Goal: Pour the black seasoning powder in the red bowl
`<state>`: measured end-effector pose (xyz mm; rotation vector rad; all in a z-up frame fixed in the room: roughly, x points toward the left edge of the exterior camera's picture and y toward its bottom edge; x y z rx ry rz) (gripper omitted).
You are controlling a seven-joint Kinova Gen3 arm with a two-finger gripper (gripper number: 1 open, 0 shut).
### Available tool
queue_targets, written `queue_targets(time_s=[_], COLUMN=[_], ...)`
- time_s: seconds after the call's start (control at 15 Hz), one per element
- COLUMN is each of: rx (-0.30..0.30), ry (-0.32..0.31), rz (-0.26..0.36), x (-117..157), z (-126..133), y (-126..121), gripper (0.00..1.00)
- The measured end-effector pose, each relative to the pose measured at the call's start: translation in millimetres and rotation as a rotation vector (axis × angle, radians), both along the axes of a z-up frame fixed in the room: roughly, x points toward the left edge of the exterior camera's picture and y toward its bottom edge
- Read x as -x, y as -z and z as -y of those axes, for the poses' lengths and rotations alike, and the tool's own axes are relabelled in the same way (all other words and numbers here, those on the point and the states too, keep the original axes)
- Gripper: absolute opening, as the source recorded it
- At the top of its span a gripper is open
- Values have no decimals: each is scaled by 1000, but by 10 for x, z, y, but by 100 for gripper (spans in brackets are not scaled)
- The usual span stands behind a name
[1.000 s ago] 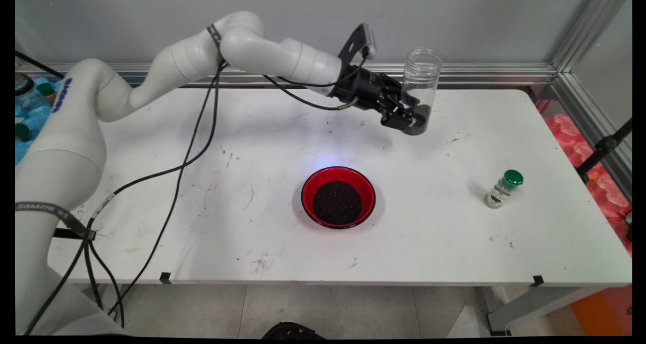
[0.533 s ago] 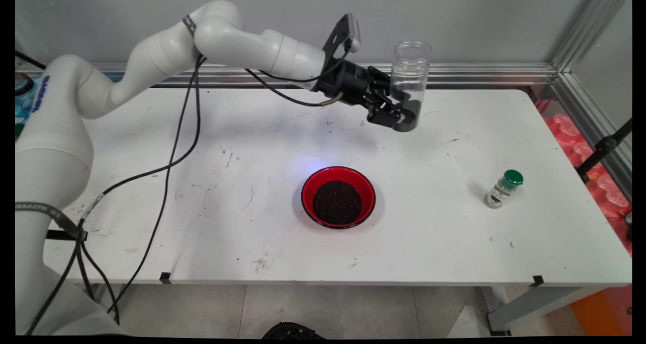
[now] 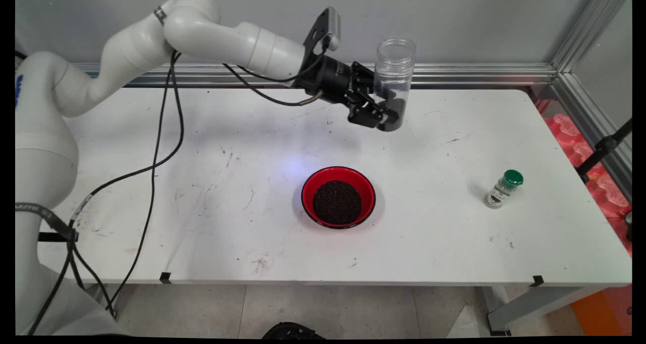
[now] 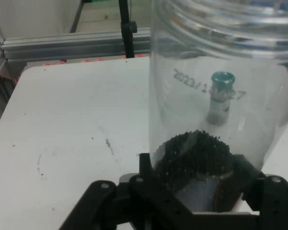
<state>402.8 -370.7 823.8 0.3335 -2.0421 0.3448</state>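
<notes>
A clear plastic jar (image 3: 392,81) is clamped low on its body between the fingers (image 4: 146,167) of the gripper (image 3: 379,118), upright and raised above the white table (image 3: 454,233). Dark grains (image 4: 197,155) are seen heaped in its bottom, level with the fingers. A red bowl (image 3: 338,196) of similar grains is set well below and apart; a green-capped bottle (image 3: 503,188) stands farther off.

My arm reaches in from the upper left, elbow raised, forearm angled down to the right. The hand (image 3: 386,116) is held above the counter (image 3: 454,223), fingers (image 4: 149,167) closed on a clear jar (image 3: 393,81).
</notes>
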Motion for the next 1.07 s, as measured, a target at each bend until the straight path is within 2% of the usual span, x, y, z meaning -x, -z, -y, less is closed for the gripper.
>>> queue_targets(time_s=[0.47,1.07], rx=[77,262], ry=[30,139], rz=[80,251], x=[-208,-390], z=[-187,-323], y=[-99,-98], gripper=[0,0])
